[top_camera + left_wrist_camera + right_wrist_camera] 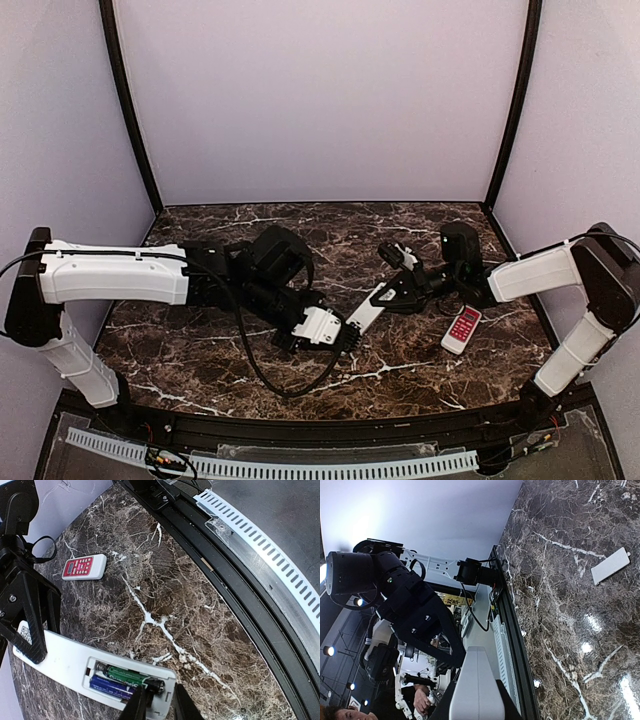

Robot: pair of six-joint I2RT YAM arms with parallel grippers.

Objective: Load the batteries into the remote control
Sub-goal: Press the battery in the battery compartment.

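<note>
Popping in with what I'm seeing: the remote control [62, 659] looks lifted a bit off the marble table [250, 225]. It's slung between the 2 arms around mid-table, back side up, with the battery bay uncovered. The right gripper [398, 293] has its jaws closed on the white body at the end away from the bay, basically playing vise.

The batteries [120, 681] are both lying in the bay side by side, 1 green-wrapped and 1 blue. The left gripper [160, 706] is right at the bay end. Its 2 fingers sit close together on either side of the dark tip of 1 cell. Honestly I can't tell if it's pinching that tip or just resting around it.

My read is that this is the tail end of loading, getting the 2nd cell seated. From here I can't see whether it's fully down against its contact.

Next move probably wants a small, straight push to bed the cell flat, with the right side holding firm so the remote doesn't twist. After that, the left fingers back away without dragging the cell out.

The little white cover piece [610, 566] lies flat on the marble, well apart from all this. The red-and-white remote [462, 328] sits near the right arm, not involved.
</note>
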